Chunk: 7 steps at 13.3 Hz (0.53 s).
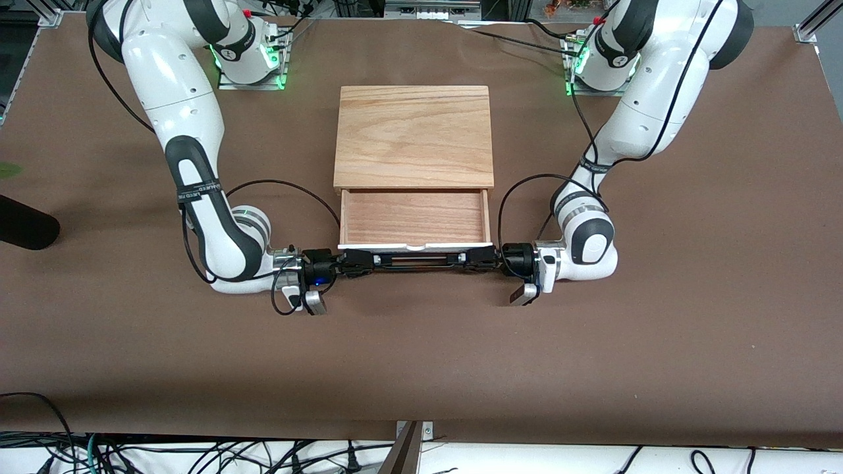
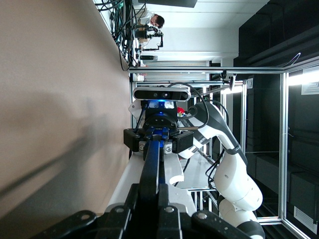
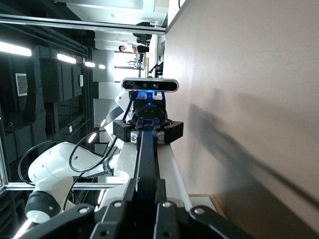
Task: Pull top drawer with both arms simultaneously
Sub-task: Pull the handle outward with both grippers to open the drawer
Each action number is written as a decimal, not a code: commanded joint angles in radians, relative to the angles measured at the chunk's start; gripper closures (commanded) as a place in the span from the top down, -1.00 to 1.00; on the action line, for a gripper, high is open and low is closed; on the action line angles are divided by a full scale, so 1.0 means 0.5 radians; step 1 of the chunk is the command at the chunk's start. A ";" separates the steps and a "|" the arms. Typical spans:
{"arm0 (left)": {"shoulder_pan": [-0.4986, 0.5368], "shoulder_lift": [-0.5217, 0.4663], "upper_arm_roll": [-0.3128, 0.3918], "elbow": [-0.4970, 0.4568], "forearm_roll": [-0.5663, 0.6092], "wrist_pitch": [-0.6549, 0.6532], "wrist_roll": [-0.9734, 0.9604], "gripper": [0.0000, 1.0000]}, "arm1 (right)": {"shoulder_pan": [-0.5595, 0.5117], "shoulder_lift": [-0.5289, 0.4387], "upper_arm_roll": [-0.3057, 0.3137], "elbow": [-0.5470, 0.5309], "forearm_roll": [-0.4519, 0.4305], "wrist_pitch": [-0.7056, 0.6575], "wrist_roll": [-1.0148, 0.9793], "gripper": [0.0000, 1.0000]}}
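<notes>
The top drawer (image 1: 415,217) stands pulled out from under the cabinet's wood-grain top (image 1: 413,135), its light-wood tray open and bare. Its white front panel (image 1: 415,247) faces the front camera with the long black bar handle (image 1: 416,261) in front of it. My right gripper (image 1: 355,262) is shut on the handle's end toward the right arm. My left gripper (image 1: 481,259) is shut on the end toward the left arm. In the left wrist view the handle (image 2: 151,164) runs between my fingers (image 2: 130,199) to the right gripper. In the right wrist view the handle (image 3: 146,159) runs between my fingers (image 3: 160,191) likewise.
The cabinet stands mid-table between the two green-lit bases (image 1: 253,72) (image 1: 593,76). Brown table surface (image 1: 421,368) spreads nearer the front camera than the handle. A black object (image 1: 26,227) lies at the table edge at the right arm's end.
</notes>
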 commanded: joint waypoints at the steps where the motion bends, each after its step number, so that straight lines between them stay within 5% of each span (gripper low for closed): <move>1: -0.017 0.177 0.146 0.053 0.001 0.171 -0.010 -1.00 | -0.164 -0.077 0.023 0.121 0.135 -0.129 0.084 -0.95; 3: -0.014 0.189 0.149 0.050 0.001 0.171 -0.010 -1.00 | -0.164 -0.077 0.023 0.121 0.135 -0.132 0.081 -0.90; 4: -0.017 0.192 0.167 0.050 0.001 0.171 -0.010 -1.00 | -0.164 -0.077 0.023 0.118 0.132 -0.132 0.084 -0.66; 6: -0.014 0.192 0.173 0.050 0.001 0.171 -0.013 -1.00 | -0.164 -0.080 0.020 0.118 0.129 -0.132 0.084 0.93; 7: -0.014 0.192 0.173 0.050 -0.002 0.171 -0.010 -1.00 | -0.167 -0.083 0.023 0.118 0.123 -0.135 0.081 1.00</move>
